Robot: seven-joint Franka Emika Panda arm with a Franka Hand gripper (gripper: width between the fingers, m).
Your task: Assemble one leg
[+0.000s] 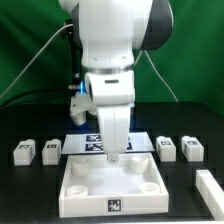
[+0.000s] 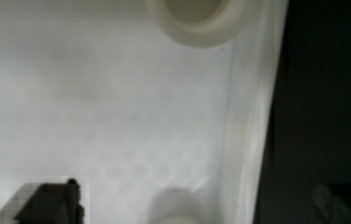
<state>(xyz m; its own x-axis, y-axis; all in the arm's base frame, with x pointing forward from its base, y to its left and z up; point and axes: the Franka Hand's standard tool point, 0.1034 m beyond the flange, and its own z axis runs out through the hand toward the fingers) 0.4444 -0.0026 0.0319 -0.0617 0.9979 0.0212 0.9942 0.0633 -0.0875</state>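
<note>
Four small white legs with markers lie on the black table in the exterior view. Two are at the left (image 1: 25, 152) (image 1: 50, 150) and two at the right (image 1: 167, 147) (image 1: 192, 150). My gripper (image 1: 117, 157) hangs over the back part of the large white tray (image 1: 75, 190), well apart from every leg. In the wrist view the gripper (image 2: 193, 197) is open. Its dark fingers (image 2: 47, 203) stand wide apart, the left one over the tray's white surface (image 2: 101, 110), the right one over the black area beyond its wall. Two round corner sockets show. No leg is in the wrist view.
The marker board (image 1: 92, 141) lies behind the tray, partly hidden by the arm. Another white block (image 1: 212, 190) lies at the exterior view's right edge. A green wall stands at the back, with cables on the exterior view's left.
</note>
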